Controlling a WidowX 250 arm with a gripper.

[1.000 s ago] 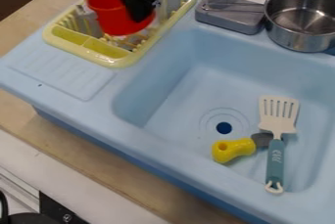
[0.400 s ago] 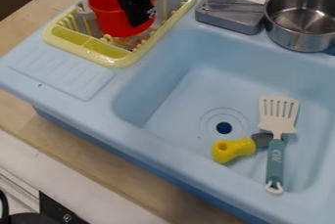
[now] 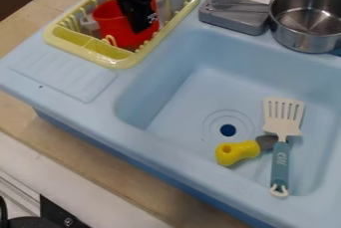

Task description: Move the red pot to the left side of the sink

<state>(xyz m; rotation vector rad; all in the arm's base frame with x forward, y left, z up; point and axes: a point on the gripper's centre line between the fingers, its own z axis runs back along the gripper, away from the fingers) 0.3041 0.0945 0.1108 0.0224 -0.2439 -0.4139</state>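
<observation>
gripper: black, at (image 3: 142, 29), hanging down against the near right wall of the pot. Opening: cannot tell from here. Judged to have the pot by its wall, since both came down together; grip not confirmed.
red pot: (image 3: 118, 24) sits low within the yellow dish rack (image 3: 114, 63), left of the basin (image 3: 190, 80); rack tines (image 3: 110, 39) cross in front of its lower part. Mouth up, maybe slightly tilted. Contact with rack floor: cannot tell.
step: set-down, my read. Task nearly done if the rack counts as left side.
lowering: go slow and straight down, wrist steady. Stop once the pot quits sinking; pushing on would tip it or shove the rack.
release: only after the base bears evenly. Ease off the wall, then back out straight up so the rim isn't dragged.
risk: base perched on tines, pot rolls on release. Side wall of rack is close too, little room to swing.
clear of work: faucet (image 3: 233, 13), steel pot (image 3: 306, 28), spatula (image 3: 284, 117), yellow-handled tool (image 3: 238, 152).
delta, pot: lower than in both earlier frames; it was higher over the rack, now down among the tines.
delta, arm: dropped with it.
delta, rest: rack, spatula, steel pot unmoved.
</observation>
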